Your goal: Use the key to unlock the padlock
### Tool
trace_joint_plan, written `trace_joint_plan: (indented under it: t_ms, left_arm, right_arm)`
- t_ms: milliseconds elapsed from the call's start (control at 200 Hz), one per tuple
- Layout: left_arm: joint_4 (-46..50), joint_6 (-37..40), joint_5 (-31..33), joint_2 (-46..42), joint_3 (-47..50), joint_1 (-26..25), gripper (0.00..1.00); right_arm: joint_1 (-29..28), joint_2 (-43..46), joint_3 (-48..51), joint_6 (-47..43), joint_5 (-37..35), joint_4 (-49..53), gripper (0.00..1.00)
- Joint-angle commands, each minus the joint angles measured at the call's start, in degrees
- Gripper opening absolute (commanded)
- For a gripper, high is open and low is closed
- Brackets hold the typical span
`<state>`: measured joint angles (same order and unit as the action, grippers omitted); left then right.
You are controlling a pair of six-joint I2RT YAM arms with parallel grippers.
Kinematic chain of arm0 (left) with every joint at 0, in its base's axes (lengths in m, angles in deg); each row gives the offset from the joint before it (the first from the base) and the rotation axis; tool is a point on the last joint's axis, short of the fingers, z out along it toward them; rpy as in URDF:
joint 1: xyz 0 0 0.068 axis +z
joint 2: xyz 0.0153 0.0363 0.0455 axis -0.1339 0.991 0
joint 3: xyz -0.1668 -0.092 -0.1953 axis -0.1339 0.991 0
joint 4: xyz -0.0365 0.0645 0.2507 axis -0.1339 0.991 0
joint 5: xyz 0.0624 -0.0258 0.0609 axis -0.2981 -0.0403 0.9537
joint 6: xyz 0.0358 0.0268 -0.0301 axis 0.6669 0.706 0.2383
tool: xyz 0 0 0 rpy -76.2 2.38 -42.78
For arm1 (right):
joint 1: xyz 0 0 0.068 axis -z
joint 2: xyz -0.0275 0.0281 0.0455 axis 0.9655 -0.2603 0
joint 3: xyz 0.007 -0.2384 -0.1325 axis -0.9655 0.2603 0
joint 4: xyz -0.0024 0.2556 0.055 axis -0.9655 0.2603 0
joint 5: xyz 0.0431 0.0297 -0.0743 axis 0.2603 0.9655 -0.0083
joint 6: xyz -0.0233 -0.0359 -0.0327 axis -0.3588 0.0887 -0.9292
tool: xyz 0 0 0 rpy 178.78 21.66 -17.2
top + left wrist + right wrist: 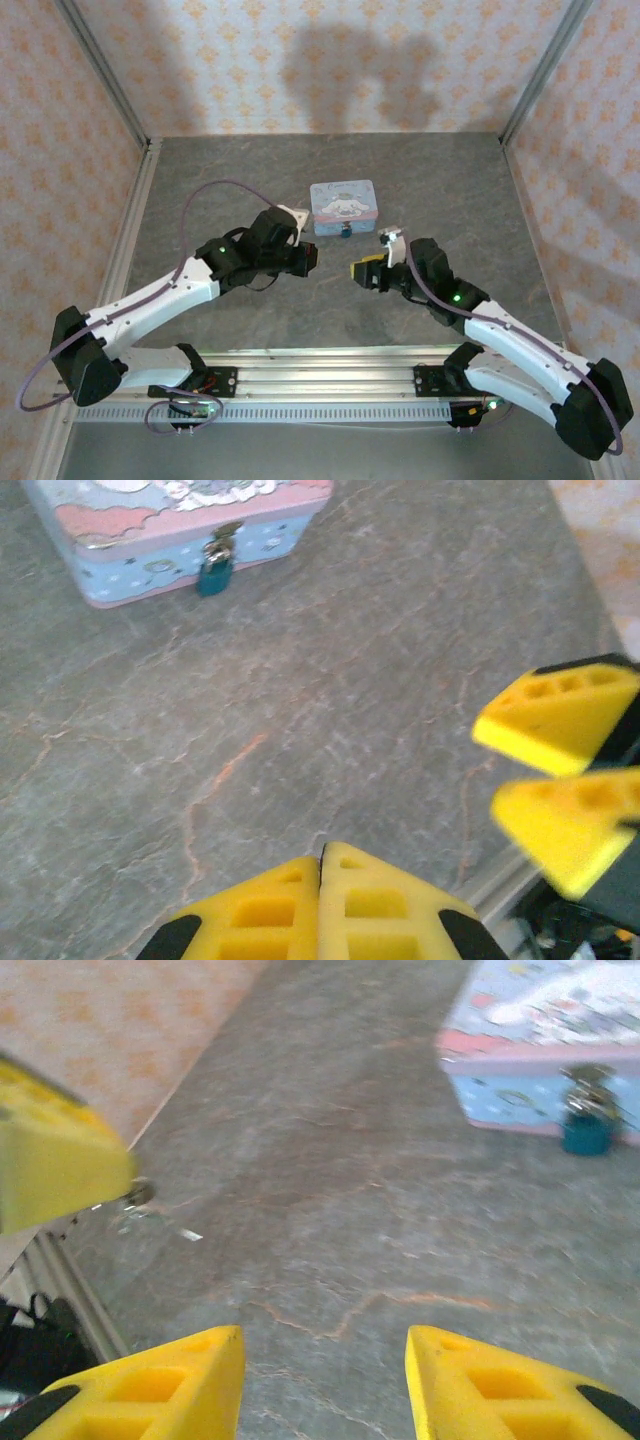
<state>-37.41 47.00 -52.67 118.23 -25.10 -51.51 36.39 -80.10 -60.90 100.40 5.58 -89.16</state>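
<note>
L gripper [320, 900] clenched tight; R gripper [325, 1380] released, jaws apart. The padlock [214, 575] hangs at tin [150, 540] latch, ahead-right of L gripper. Blurry key [185, 1232] just off L's fingertip; can't tell if gripped.

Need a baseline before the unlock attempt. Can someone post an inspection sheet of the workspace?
Surface: grey stone-look table with orange veins.
Job's things: blue padlock hangs at the clasp of the pale-blue cartoon tin. The key is a pale sliver by the left gripper's tip, blurred; cannot tell whether it is held or lying on the table.
Clutter: nothing seen.
Grippers: left gripper shut. Right gripper open, nothing between its fingers. They face each other in front of the tin, apart.
Cables: purple cable loops above the left arm.
Surroundings: peach patterned walls; aluminium rail at the near edge.
</note>
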Motion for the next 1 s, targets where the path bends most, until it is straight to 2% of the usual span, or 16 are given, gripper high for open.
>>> trace_joint_plan:
  t_ms: [0, 395, 671, 991]
  left_arm:
    - [-0.73, -3.11, -2.5, -1.26, -2.4, 0.4, 0.0]
    - [-2.26, -5.16, -6.71, -1.78, -4.57, 0.46, 0.0]
    - [-2.9, -5.6, -8.31, -2.37, -4.53, 0.48, 0.0]
    - [-3.19, -5.51, -9.42, -3.02, -4.02, 0.48, 0.0]
  right_arm:
    - [-2.26, -1.77, 0.34, -6.54, -0.22, -8.54, 0.47]
    - [-5.19, -8.04, 1.29, -14.17, 1.33, -20.22, 0.48]
    - [-5.91, -11.05, 0.25, -17.8, 4.99, -22.23, 0.48]
    - [-6.04, -11.07, 0.6, -20.04, 6.67, -24.69, 0.41]
